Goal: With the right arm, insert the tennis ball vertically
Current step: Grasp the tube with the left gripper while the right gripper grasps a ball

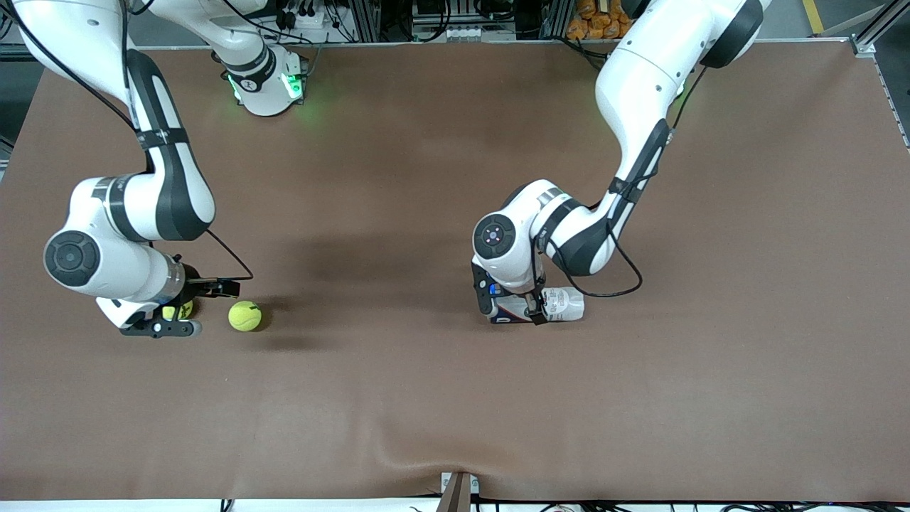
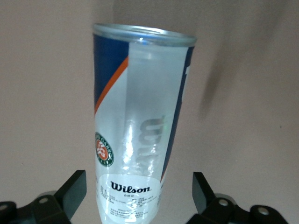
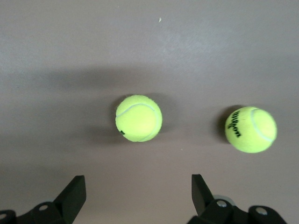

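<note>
Two yellow-green tennis balls lie on the brown table toward the right arm's end. One ball (image 1: 244, 316) lies in the open. The other ball (image 1: 183, 311) is partly hidden under my right gripper (image 1: 170, 318). In the right wrist view that gripper (image 3: 138, 191) is open and empty above the nearer ball (image 3: 138, 118), with the second ball (image 3: 251, 129) beside it. A clear Wilson ball can (image 1: 565, 304) lies on its side near the table's middle. My left gripper (image 1: 510, 306) is open, one finger on either side of the can (image 2: 140, 126), without touching it.
The brown table cover (image 1: 426, 398) has a wrinkle at its edge nearest the front camera. The right arm's base (image 1: 266, 85) stands at the table's top edge. A black cable loops from the left arm (image 1: 611, 284) beside the can.
</note>
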